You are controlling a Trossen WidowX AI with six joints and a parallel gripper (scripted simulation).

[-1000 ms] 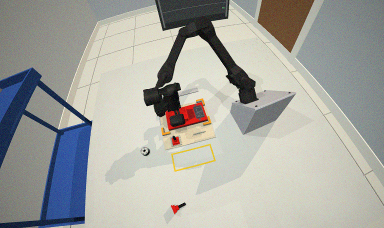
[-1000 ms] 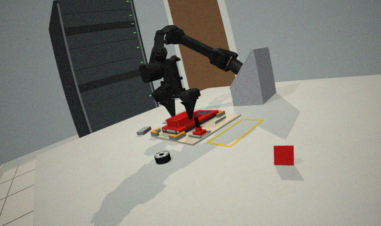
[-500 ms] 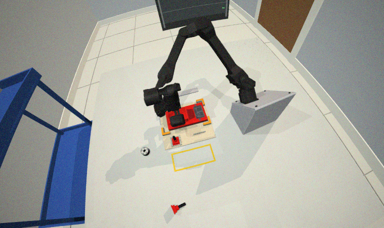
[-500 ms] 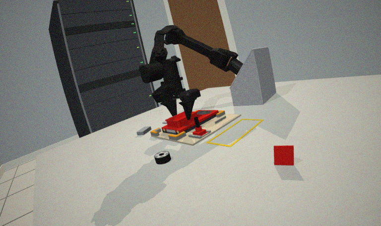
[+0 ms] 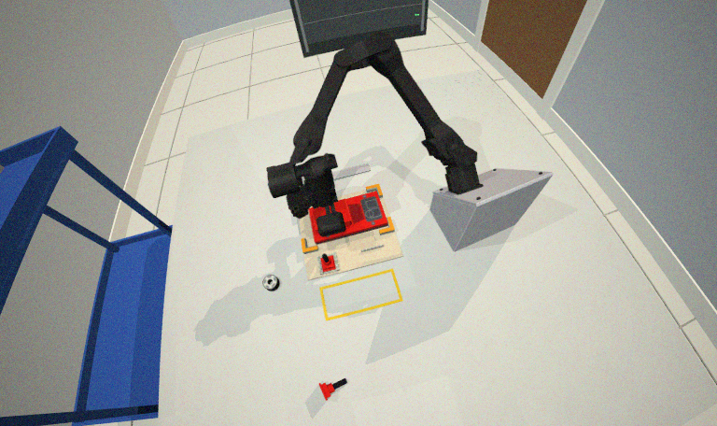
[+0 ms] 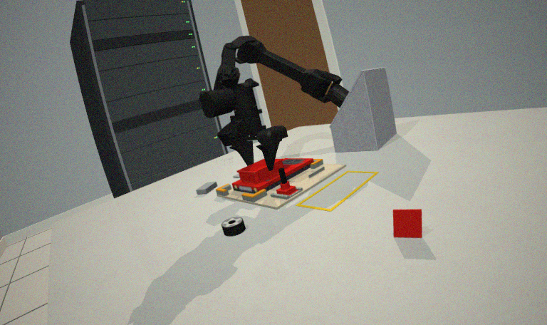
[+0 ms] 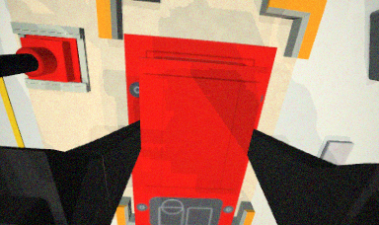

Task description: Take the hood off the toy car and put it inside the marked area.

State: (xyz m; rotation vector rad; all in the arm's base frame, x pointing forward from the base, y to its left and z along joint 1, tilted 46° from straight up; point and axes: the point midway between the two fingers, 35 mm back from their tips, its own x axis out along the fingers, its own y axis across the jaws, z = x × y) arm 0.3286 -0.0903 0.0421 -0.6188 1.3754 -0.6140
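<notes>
Near the counter's middle, the gripper (image 7: pixel 193 136) clamps the toy car's red hood (image 7: pixel 197 121) by its sides (grip looks shallow), so lifting toward the yellow-marked area (image 5: pixel 360 294) risks slipping.

We note a bright red hood (image 7: pixel 197 121) on the red toy car (image 5: pixel 348 215), which sits on a pale tan board (image 5: pixel 370 255) with orange-and-grey corner brackets (image 7: pixel 296 23). The tool (image 7: pixel 193 156) and its arm (image 6: pixel 282 69) are matt black, closed against the red hood. On the off-white worktop (image 5: pixel 475 320) we record a yellow outlined rectangle (image 5: pixel 360 294), a black-and-white wheel (image 6: pixel 233 226) and a red block with a black peg-like handle.
</notes>
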